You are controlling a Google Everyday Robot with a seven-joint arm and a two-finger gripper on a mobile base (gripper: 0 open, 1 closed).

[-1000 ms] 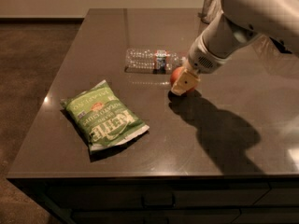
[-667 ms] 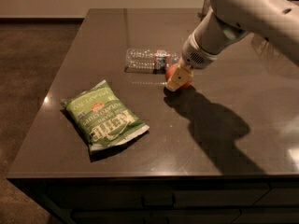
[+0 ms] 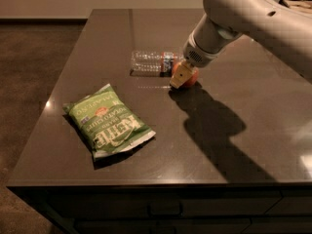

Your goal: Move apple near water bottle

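Containers first. The water bottle [image 3: 150, 62] lies on its side at abt 12 o'clock on the dark table [image 3: 253, 145]. It is clear ribbed plastic w/ the label band at its 3 o'clock end, and the cap is hidden behind the apple. Can't tell if there's liquid inside. The green chip bag [image 3: 109, 120] lies flat at abt 8 o'clock, well apart from the bottle. It is sealed, so contents not visible.

The apple [image 3: 190, 77] sits low at the tabletop, at the bottle's 3 o'clock end. It is just beside the label band, maybe touching, but can't say for sure. The gripper [image 3: 181, 77] is right there too, on the arm reaching in from abt 1 o'clock. It is opening around the apple, w/ one tan finger [image 3: 178, 75] across the side nearest the bottle and the other hidden.

Vs 1 s ago: gripper & apple have slid toward 9–10 o'clock, closing in on the bottle. The arm's shadow moved along w/ them. Bottle and bag haven't budged.
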